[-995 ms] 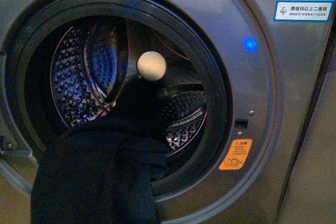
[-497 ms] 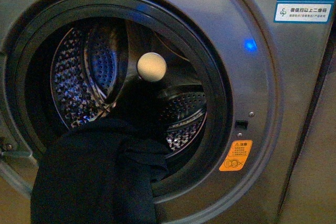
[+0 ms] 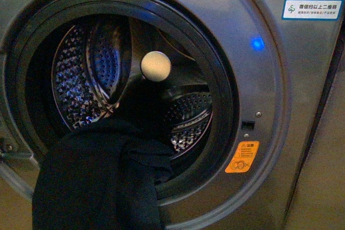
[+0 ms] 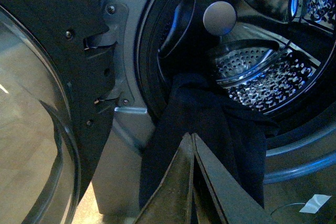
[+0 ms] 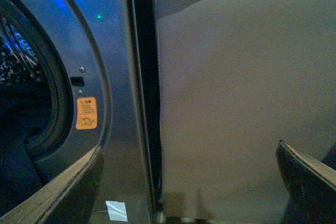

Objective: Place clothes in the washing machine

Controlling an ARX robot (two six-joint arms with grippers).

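Note:
The clothes, a limp near-black garment, hang over the lower lip of the washing machine port, half inside the drum and half draped down the front. In the left wrist view the clothes spill out over the black gasket. My left gripper is shut, its tips pressed together just in front of the fabric, holding nothing that I can see. My right gripper is open and empty, off to the side of the port, facing a plain panel beside the machine. Neither gripper shows in the front view.
The glass door stands swung open on its hinge. A pale round knob sits at the drum's back. An orange sticker and a blue light mark the front panel. A dark gap separates the machine from the grey panel.
The view has shifted slightly; the garment keeps the same drape over the port lip.

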